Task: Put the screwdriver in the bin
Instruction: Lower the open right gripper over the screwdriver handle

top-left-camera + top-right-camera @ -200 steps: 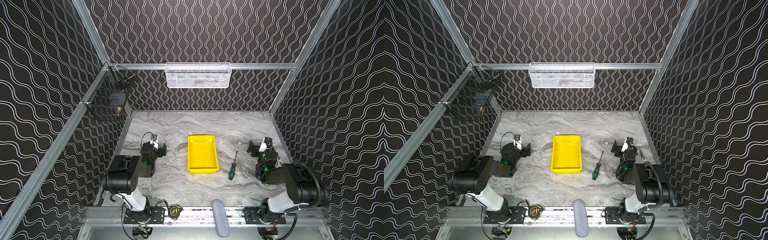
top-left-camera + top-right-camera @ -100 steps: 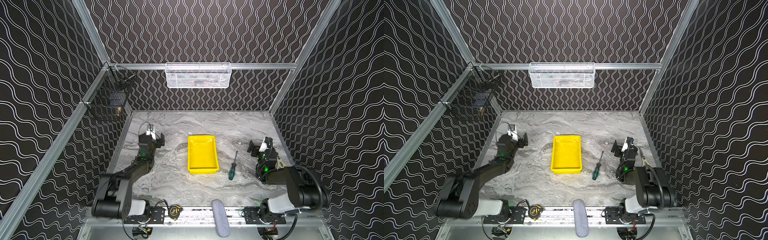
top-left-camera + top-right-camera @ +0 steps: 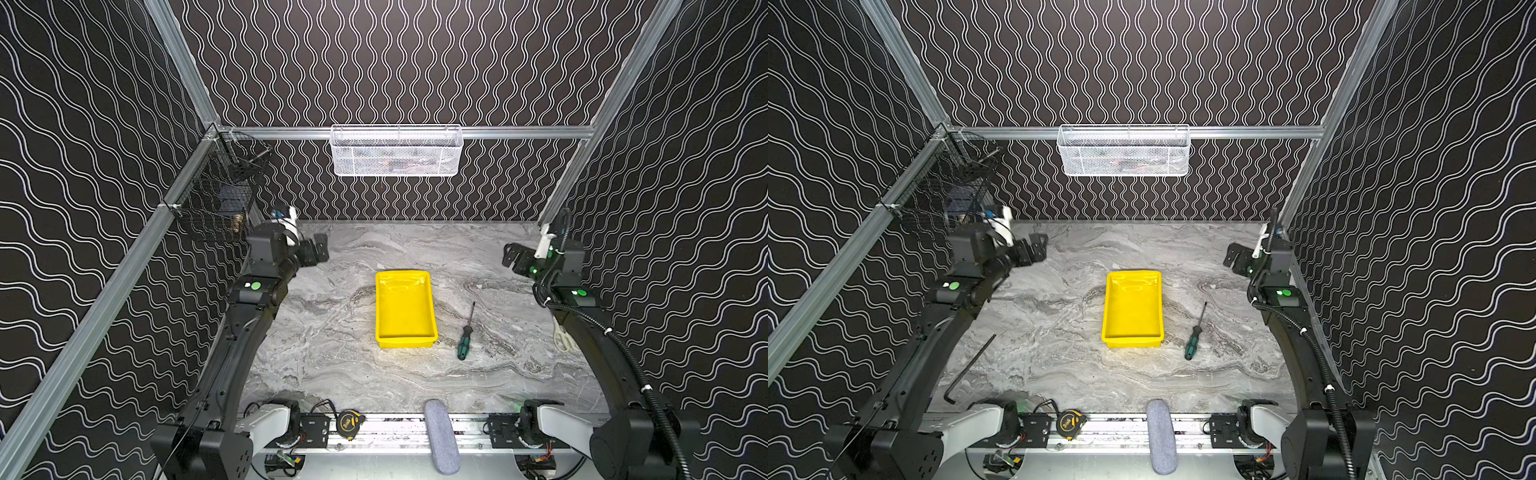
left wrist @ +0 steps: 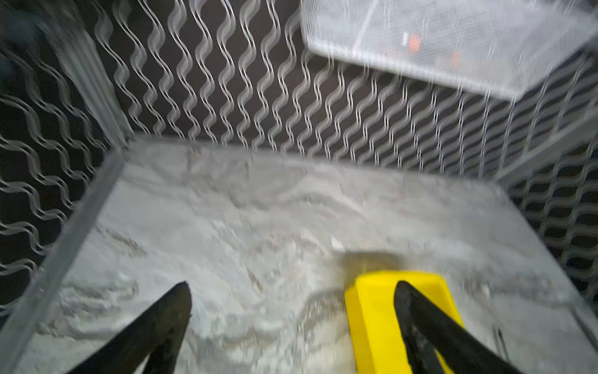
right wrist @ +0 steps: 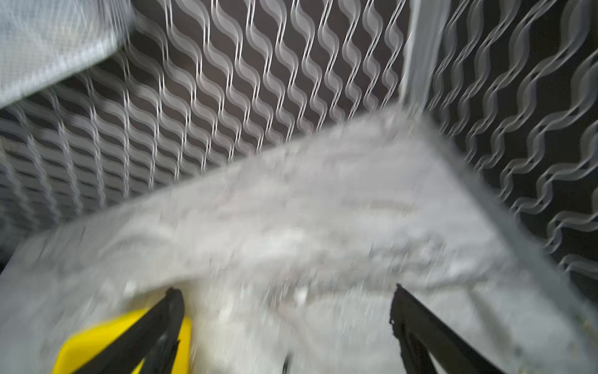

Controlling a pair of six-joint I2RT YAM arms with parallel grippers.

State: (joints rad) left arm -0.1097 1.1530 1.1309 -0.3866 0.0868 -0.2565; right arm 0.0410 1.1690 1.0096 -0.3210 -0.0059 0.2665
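Note:
The screwdriver (image 3: 465,337) (image 3: 1195,334), green and black handle with a thin dark shaft, lies flat on the marble table just right of the bin, handle toward the front. The bin (image 3: 405,311) (image 3: 1133,309) is a yellow tray at the table's middle with nothing in it. My left gripper (image 3: 316,251) (image 4: 291,286) hangs open above the back left, apart from both. My right gripper (image 3: 513,257) (image 5: 286,289) hangs open above the back right, well behind the screwdriver. Both wrist views are blurred; each shows a corner of the bin (image 4: 369,311) (image 5: 97,336).
A white wire mesh basket (image 3: 397,151) hangs on the back wall and a black wire basket (image 3: 216,195) on the left wall. Pale-handled scissors (image 3: 563,338) lie under the right arm. A hex key (image 3: 967,370), a tape measure (image 3: 349,424) and a grey roll (image 3: 440,440) sit near the front.
Both arms have unfolded and stretched up and toward the back wall, the left one first. Screwdriver and bin have not moved.

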